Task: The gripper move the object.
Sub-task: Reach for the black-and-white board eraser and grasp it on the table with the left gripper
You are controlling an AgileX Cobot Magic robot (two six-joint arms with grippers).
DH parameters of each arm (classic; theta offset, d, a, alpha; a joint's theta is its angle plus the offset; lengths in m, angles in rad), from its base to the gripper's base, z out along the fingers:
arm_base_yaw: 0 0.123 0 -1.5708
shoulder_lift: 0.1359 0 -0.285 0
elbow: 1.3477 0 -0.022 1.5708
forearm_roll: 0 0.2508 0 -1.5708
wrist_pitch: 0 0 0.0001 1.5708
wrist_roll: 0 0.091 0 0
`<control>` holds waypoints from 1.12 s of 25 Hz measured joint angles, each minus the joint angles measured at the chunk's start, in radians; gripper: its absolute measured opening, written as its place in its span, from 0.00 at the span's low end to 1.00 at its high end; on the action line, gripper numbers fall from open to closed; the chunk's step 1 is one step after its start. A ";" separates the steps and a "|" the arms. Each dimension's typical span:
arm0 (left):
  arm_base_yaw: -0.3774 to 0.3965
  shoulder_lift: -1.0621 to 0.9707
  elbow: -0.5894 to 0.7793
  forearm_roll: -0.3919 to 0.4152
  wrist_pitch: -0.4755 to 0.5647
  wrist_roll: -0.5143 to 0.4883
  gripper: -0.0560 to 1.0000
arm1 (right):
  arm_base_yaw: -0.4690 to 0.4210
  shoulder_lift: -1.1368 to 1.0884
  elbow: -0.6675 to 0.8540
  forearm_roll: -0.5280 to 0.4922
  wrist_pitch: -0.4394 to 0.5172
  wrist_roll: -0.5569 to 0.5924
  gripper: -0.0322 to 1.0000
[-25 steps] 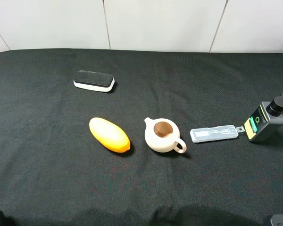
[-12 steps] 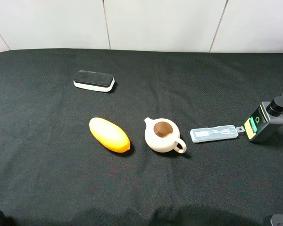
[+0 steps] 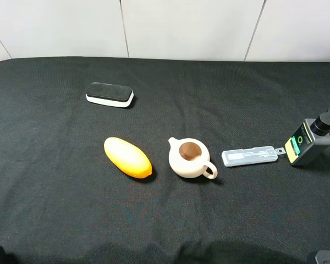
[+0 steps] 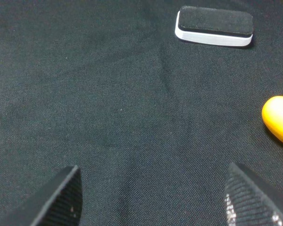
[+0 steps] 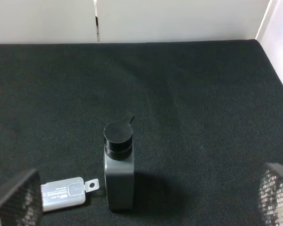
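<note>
The object, a flat block with a black top over a white base (image 3: 109,94), lies on the black cloth at the back left. It also shows in the left wrist view (image 4: 214,26), well ahead of my left gripper (image 4: 153,202). That gripper is open and empty, its two black fingers spread wide above bare cloth. My right gripper (image 5: 146,200) is open and empty too, high over the cloth in front of the grey bottle. In the exterior high view only small bits of the arms show at the bottom corners.
An orange oval (image 3: 127,157) lies left of the middle, and its end shows in the left wrist view (image 4: 279,120). A cream teapot (image 3: 190,158) stands beside it. A clear grey plastic case (image 3: 249,155) and a grey bottle with a black cap (image 3: 310,140) lie at the right. A white wall runs behind the table.
</note>
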 joint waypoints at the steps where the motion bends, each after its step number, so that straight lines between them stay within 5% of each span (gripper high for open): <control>1: 0.000 0.000 0.000 0.000 0.000 0.000 0.69 | 0.000 0.000 0.000 0.000 0.000 0.000 0.70; 10: 0.000 0.029 0.000 0.030 0.000 0.000 0.69 | 0.000 0.000 0.000 0.000 0.000 0.000 0.70; 28: 0.000 0.706 -0.049 0.052 -0.022 0.000 0.69 | 0.000 0.000 0.000 0.000 0.000 0.000 0.70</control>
